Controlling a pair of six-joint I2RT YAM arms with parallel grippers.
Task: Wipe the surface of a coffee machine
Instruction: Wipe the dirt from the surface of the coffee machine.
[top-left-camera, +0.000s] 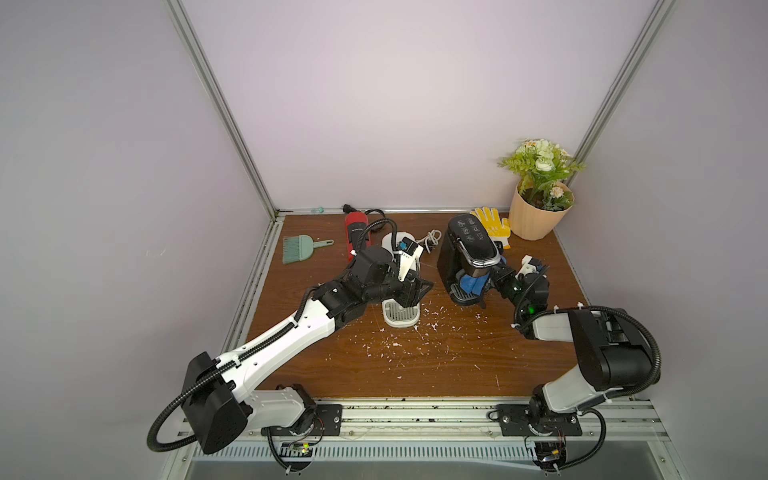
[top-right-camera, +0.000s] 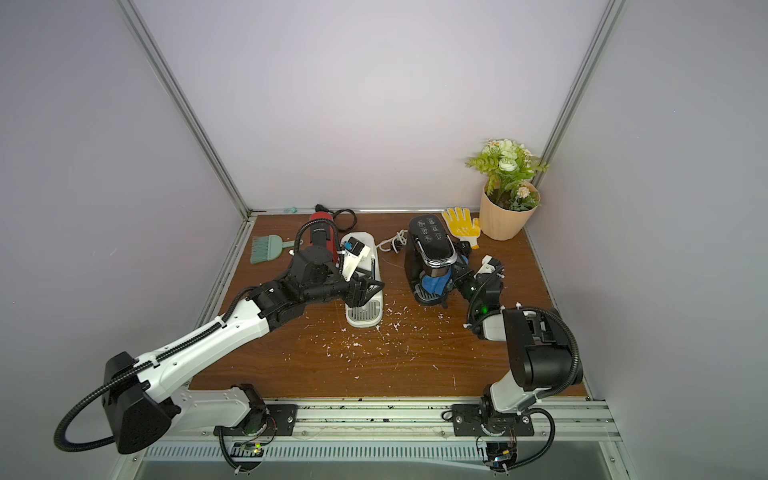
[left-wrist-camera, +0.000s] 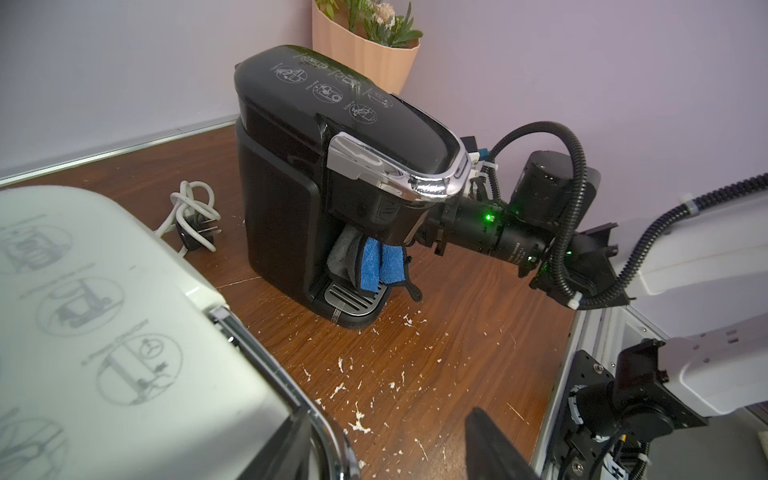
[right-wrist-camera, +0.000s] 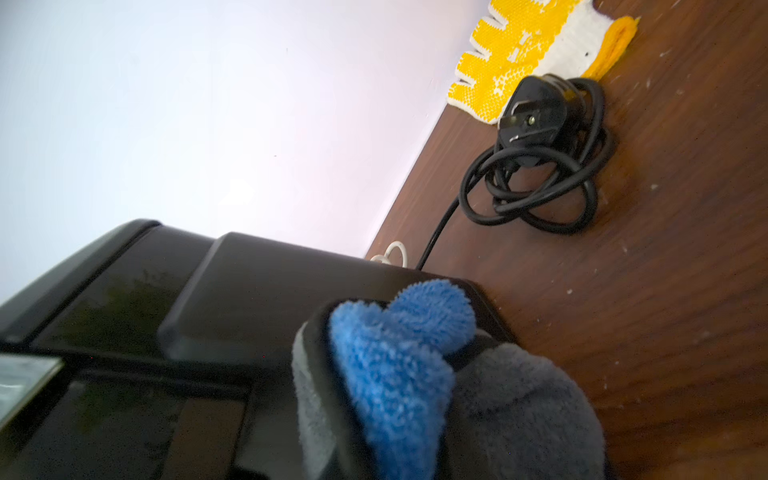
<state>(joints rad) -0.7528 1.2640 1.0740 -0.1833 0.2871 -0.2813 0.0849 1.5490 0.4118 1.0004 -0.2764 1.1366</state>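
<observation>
Lilac-walled enclosure with a brown wood-grain tabletop (top-left-camera: 415, 374), littered with white flecks (top-left-camera: 390, 345) toward the middle. Two machines are noted: a black coffee machine (top-left-camera: 467, 243) standing upright at the right rear, and a white coffee machine (left-wrist-camera: 104, 291) near the centre. The right gripper (top-left-camera: 482, 293) is found closed on a blue-and-grey cloth (left-wrist-camera: 374, 266), which lies in the recess under the brew head (left-wrist-camera: 374, 208) of the black unit, just above its drip tray (left-wrist-camera: 353, 297). Whether the cloth is pressed against the inner wall cannot be told. The left gripper (top-left-camera: 422, 286) is held over the white unit with its jaws partly apart and nothing seen between them. Two fingers are shown in the left wrist view. The step in hand is judged to be the wiping of the recess and front face. It is recommended that the cloth be firmly pinched and bunched, so that its loose corner is not caught on the tray grille. Pressure should be applied lightly and along the surface, since the black unit is not braced and could be pushed across the table. Strokes should be overlapped outward to the glossy lid (left-wrist-camera: 332, 91), where smears would be most evident.
</observation>
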